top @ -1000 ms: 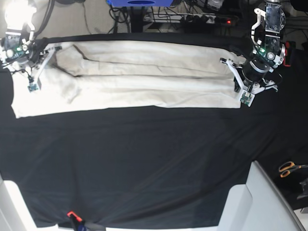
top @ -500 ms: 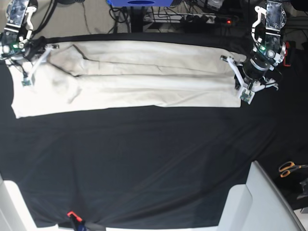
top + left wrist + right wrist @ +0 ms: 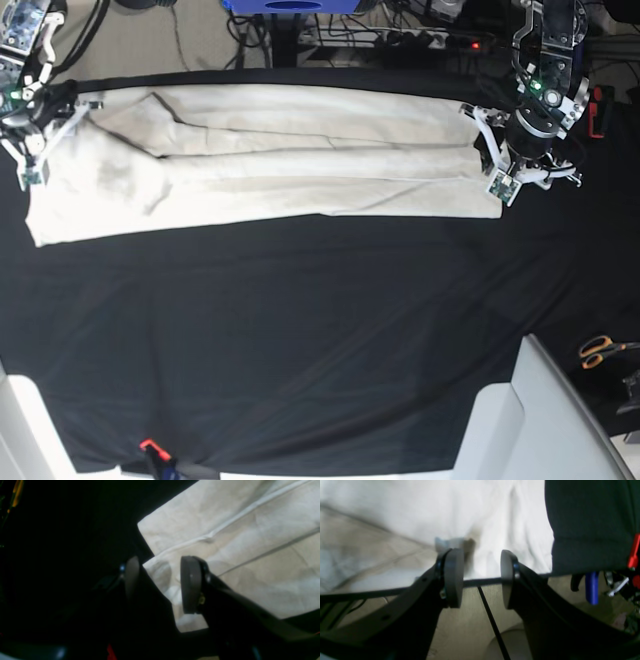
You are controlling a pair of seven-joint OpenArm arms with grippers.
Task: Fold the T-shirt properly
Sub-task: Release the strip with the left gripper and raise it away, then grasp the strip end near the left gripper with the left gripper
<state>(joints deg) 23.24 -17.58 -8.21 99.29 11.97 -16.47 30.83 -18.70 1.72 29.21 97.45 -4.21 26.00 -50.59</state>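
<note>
Along the far edge of the tabletop [image 3: 300,330] your T-shirt [image 3: 300,150] lay folded lengthwise, both the left hand [image 3: 160,585] and right hand [image 3: 480,577] parted and empty, so you likely needed fresh end grips for the crosswise fold.

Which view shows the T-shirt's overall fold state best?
The base view: the T-shirt lies in full as a long folded band across the black table cloth. The left wrist view shows only one end with layered hems beside the open left gripper; the right wrist view, blurred cloth beyond the open right gripper.
</note>
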